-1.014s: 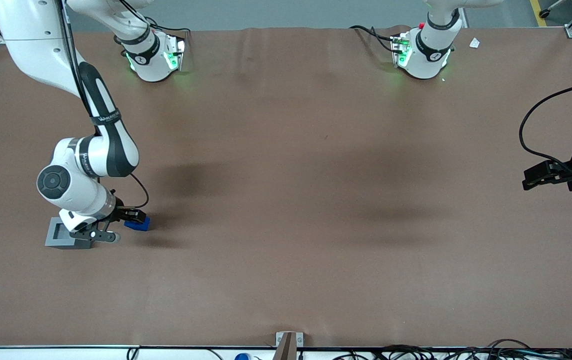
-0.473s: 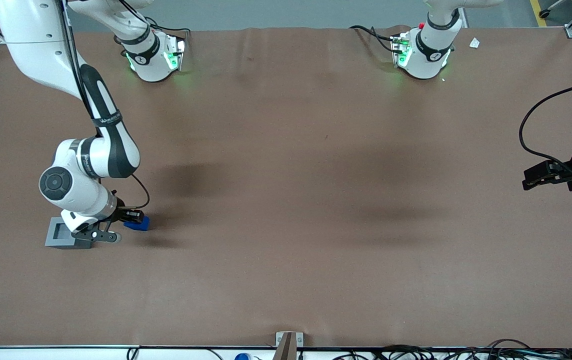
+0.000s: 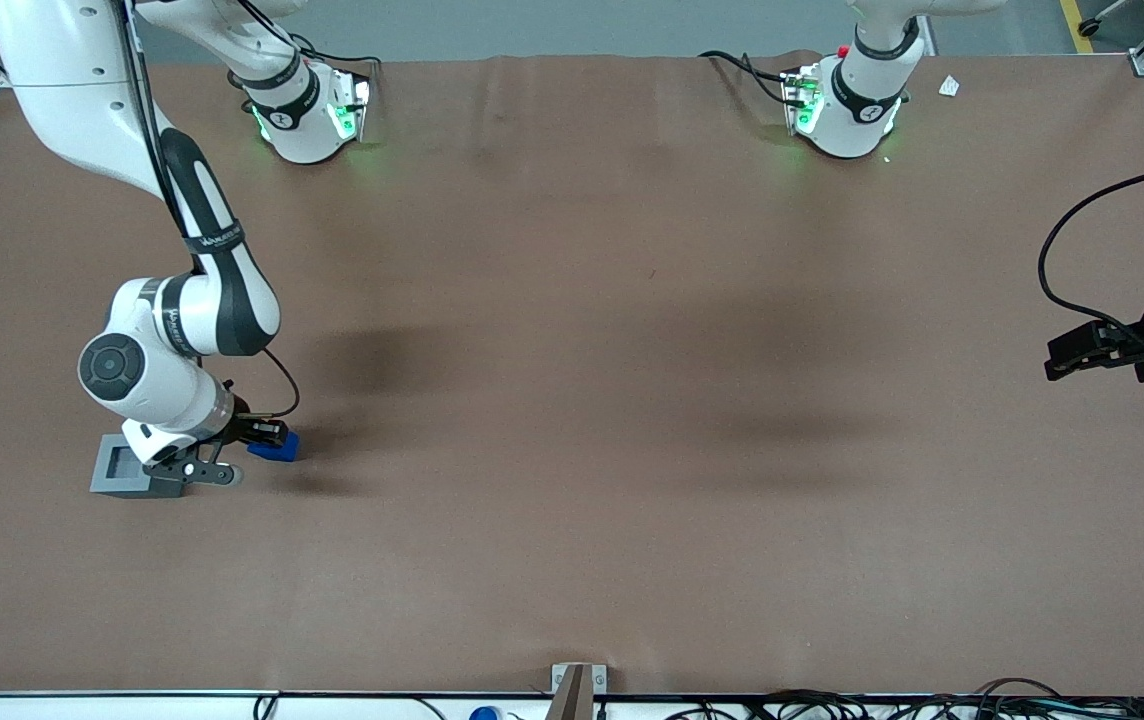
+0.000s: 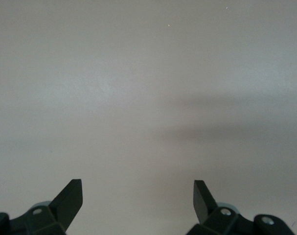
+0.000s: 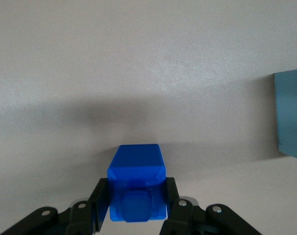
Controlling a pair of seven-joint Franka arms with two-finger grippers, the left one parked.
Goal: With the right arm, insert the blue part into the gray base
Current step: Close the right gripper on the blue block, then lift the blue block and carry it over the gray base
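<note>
Arm: the white right arm [image 3: 177, 320] bends low over the table [image 3: 572, 400] at the working arm's end, its wrist tipped down toward the mat.
Gripper: the gripper [image 3: 267, 440] sits a little above the table just beside the base; the wrist view also shows it [image 5: 136, 203].
Claw state: the two black fingers [image 5: 100, 205] are drawn in against both sides of the blue part, with no gap showing between finger and plastic; the claw is closed on the part.
Blue part: the part [image 3: 274, 448] [image 5: 137, 188] is held between the fingers, low at the mat; whether it touches the mat or hangs just above it cannot be told. In the wrist view its smaller stepped nub faces the camera.
Base: the base [image 3: 127, 467] rests on the table, its square recess facing up, partly covered by the arm's wrist in the front view. One edge of it appears in the wrist view [image 5: 290, 115].
Relation: part and base are near each other but apart; the part is outside the recess, on the side of the base toward the parked arm's end.
Table: a brown mat covers it.
</note>
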